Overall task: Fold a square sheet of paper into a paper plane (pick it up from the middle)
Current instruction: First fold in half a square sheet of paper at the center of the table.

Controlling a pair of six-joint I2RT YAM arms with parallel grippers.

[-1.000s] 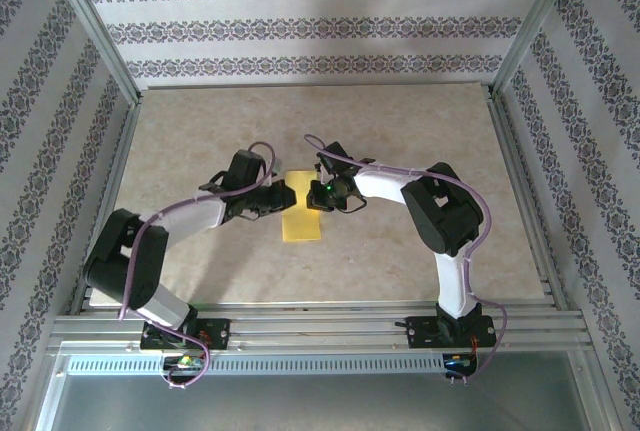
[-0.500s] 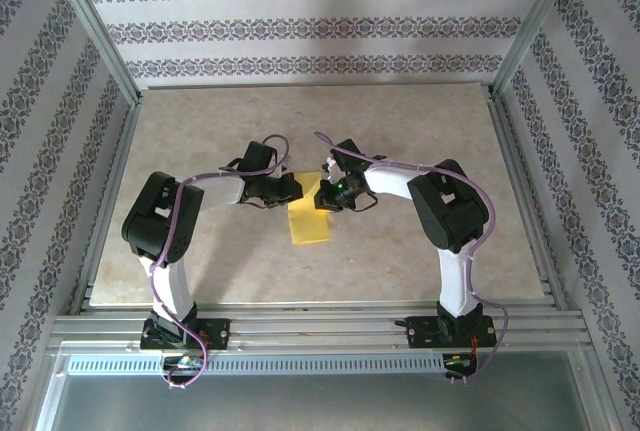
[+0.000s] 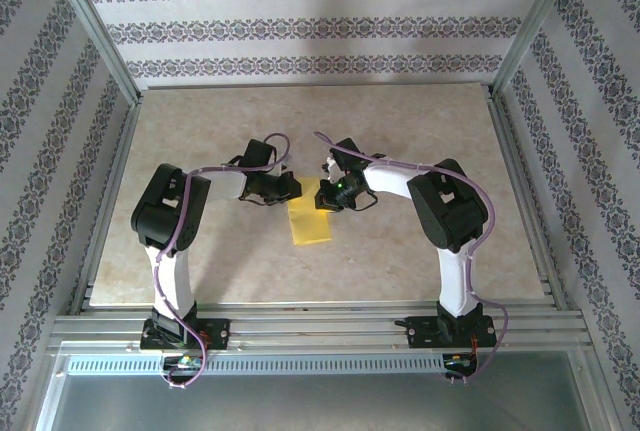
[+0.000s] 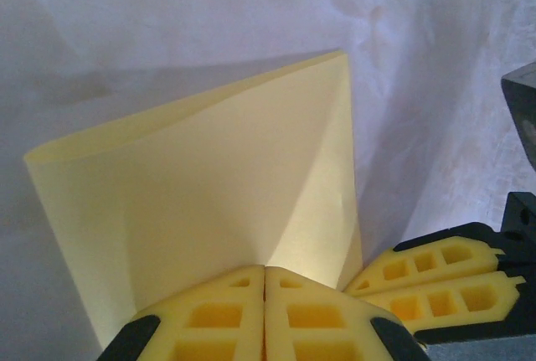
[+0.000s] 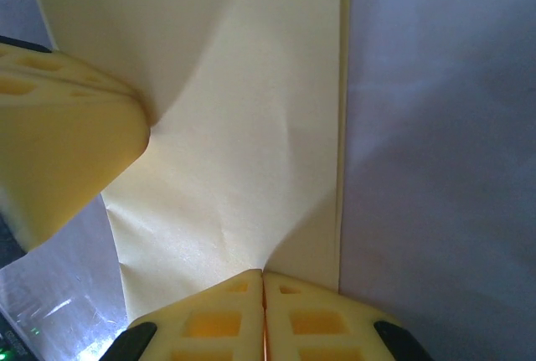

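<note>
Yellow square sheet of paper (image 4: pixel 209 185) is pinched by the left pincer (image 4: pixel 265 270) and the right pincer (image 5: pixel 263 274).

left arm (image 3: pixel 170 216) pulled in from a low sprawl to a raised elbow above its base, left gripper (image 3: pixel 292 191) moved slightly farther up the table, right gripper (image 3: pixel 322 196) nudged rightward, sheet of paper (image 3: pixel 311 225) now skewed, near end swung right
</note>
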